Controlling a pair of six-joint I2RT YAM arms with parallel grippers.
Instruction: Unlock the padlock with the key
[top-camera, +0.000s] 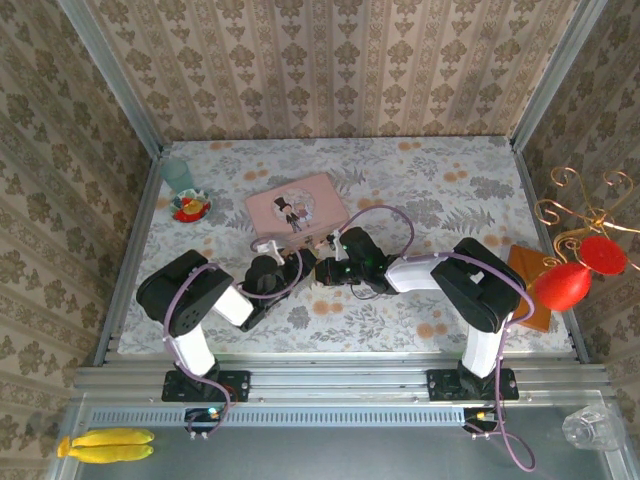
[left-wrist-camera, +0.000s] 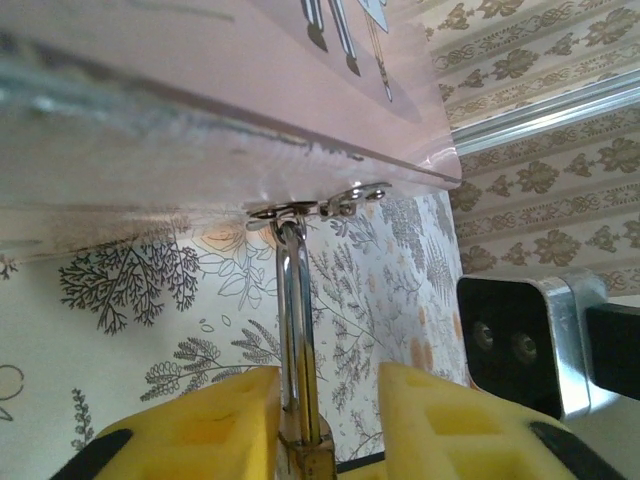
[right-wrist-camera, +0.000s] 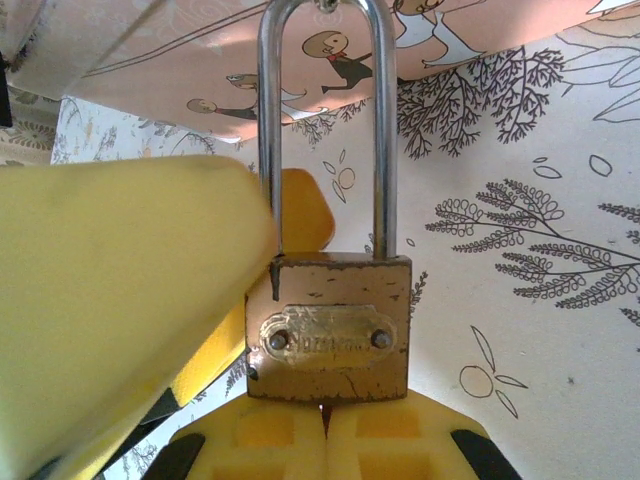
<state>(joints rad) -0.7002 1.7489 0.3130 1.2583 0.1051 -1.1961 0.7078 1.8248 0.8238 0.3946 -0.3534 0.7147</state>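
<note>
Padlock (right-wrist-camera: 330, 340) nameplate lettering blurred, underside hidden by right hand (right-wrist-camera: 322, 430), body cut off in left wrist view

Your top camera sits high up behind the two arms (top-camera: 195, 295) and looks down on the whole table (top-camera: 450, 180) from far away. Your left wrist camera is very close and low. It looks at the thin side of the padlock (left-wrist-camera: 298, 330), up under the pink tin (left-wrist-camera: 200, 100). Your right wrist camera is close too and faces the padlock's flat front. Both wrist views share the padlock, the tin's edge and the flowery table top.
</note>
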